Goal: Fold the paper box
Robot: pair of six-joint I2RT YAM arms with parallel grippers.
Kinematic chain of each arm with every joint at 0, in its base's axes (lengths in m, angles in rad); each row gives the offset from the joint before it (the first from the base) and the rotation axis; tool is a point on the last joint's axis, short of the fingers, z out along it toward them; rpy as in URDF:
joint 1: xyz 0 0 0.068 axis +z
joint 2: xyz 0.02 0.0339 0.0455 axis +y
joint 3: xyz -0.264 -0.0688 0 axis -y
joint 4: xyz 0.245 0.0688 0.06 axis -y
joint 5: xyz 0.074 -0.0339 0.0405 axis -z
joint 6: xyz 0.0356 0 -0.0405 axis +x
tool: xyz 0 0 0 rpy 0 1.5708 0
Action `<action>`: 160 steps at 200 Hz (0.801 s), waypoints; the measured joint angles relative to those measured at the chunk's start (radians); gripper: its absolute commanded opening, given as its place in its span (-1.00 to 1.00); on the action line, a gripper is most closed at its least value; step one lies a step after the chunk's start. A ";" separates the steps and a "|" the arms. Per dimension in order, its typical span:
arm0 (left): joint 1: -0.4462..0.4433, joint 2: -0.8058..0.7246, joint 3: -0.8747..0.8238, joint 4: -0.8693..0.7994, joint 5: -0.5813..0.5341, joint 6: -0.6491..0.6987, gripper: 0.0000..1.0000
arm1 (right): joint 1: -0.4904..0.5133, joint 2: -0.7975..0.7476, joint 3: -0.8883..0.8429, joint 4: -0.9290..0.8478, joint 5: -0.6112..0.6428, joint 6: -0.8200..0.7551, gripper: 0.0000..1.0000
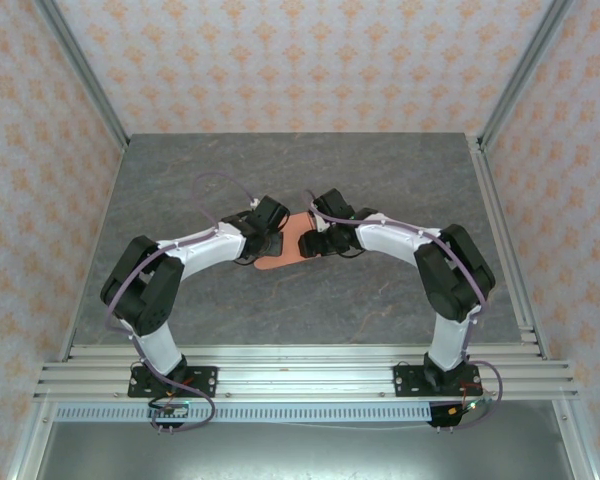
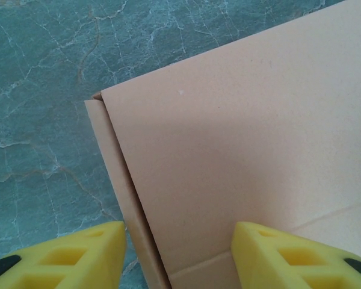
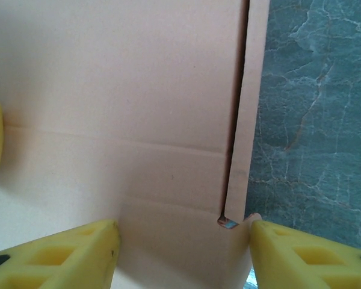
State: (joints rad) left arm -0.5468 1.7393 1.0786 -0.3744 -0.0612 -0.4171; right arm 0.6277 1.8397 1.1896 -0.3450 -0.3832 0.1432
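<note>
Paper box (image 1: 288,248) lies flat approx mid-table, well off all four edges of the table (image 1: 280,170), w/ both arms bent in over it. Left gripper (image 1: 264,238) is at its left end and right gripper (image 1: 327,238) at its right end. They're abt level, box btwn them, so neither arm is nearer. The box's long axis runs left to right between the grippers, slightly aslant.

Left wrist cam: fingers (image 2: 78,256) spread apart, one over bare table, the other over the top panel. The folded-over side flap (image 2: 117,192) sits btwn them, and its crease runs away from the fingers, not across them.

Right wrist cam is the mirror: fingers (image 3: 313,253) spread, the narrow flap on that side btwn them, also running away lengthwise.

Neither pair pinches card. Whether the pads touch it, can't tell.

Prob. each arm works its own side flap next. W/ creases lying along the fingers, any lift or press has to come in sideways at the edge.
</note>
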 measured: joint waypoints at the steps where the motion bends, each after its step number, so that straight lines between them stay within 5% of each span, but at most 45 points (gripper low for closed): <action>1: 0.000 0.000 0.000 0.000 0.000 0.000 0.01 | -0.001 0.000 0.000 0.000 -0.001 0.002 0.14; 160: 0.004 0.016 0.018 0.003 0.001 -0.003 0.03 | -0.018 -0.009 -0.050 0.067 -0.067 0.081 -0.07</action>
State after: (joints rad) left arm -0.5430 1.7550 1.0962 -0.3710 -0.0605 -0.4206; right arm 0.6098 1.8305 1.1400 -0.2779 -0.4503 0.2245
